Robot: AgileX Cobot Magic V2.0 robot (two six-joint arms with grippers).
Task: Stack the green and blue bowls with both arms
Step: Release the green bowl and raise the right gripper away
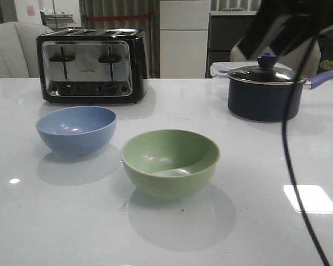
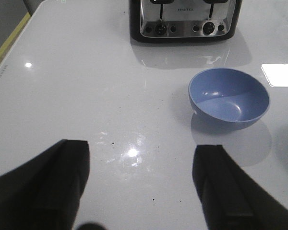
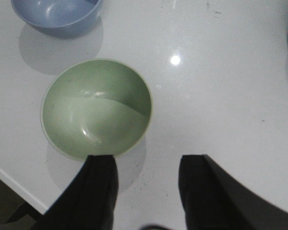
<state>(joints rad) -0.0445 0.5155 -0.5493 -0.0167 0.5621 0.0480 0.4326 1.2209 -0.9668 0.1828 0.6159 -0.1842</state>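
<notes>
Item one, left: we log the left gripper (image 2: 141, 184), black fingers spread wide and empty, above bare white table (image 1: 55, 221). The round matte dusty-blue bowl (image 1: 76, 129) sits upright ahead of it, off toward its right finger, near the chrome-and-black toaster (image 1: 92, 66).

Item two, centre: the round matte sage-green bowl (image 1: 170, 162) stands upright just beside the blue one, apart.

Item three, right: the right gripper (image 3: 146, 189), less widely open and also empty, hovers at the green bowl's rim; we judge this arm nearer it.
</notes>
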